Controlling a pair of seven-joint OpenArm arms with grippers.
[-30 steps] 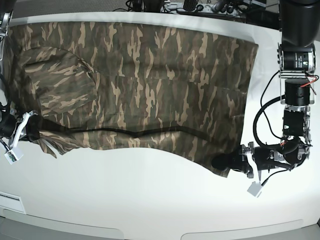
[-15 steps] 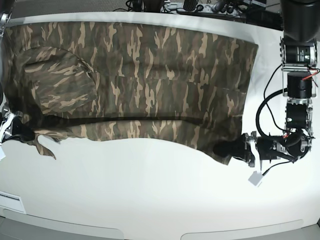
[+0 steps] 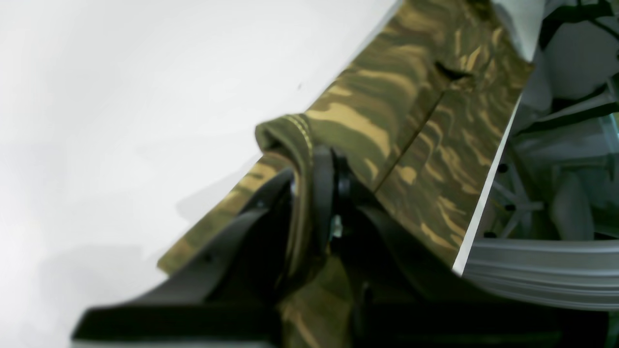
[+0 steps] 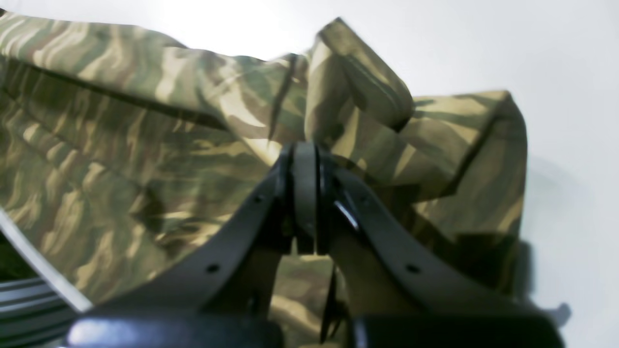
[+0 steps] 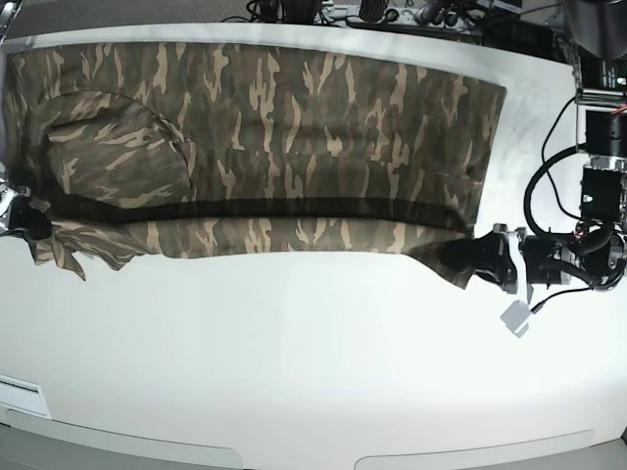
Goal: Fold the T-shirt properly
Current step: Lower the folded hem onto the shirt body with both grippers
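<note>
The T-shirt (image 5: 265, 147) lies spread over the far half of the white counter (image 5: 294, 362); its far edge runs close along the far rim of the counter, and its left side reaches the counter's left rim; the whole near half of the counter, in front of the shirt, is bare and gives free room. The near edge of the shirt is folded up as a narrow band, with a dark shadow line along it.

The left gripper (image 5: 468, 257) is at the shirt's near right corner; in the left wrist view its jaws are closed on a stitched hem of the cloth (image 3: 295, 145). The right gripper (image 5: 29, 225) is at the shirt's near left corner, at the counter's left rim; in the right wrist view its jaws are pressed together on a bunched fold of the shirt (image 4: 348, 92).

Compared with one second ago, both grippers have moved toward the far side of the shirt, carrying the near edge with them; the folded band is now straighter and lies farther over the shirt; more bare counter shows in front of it.
</note>
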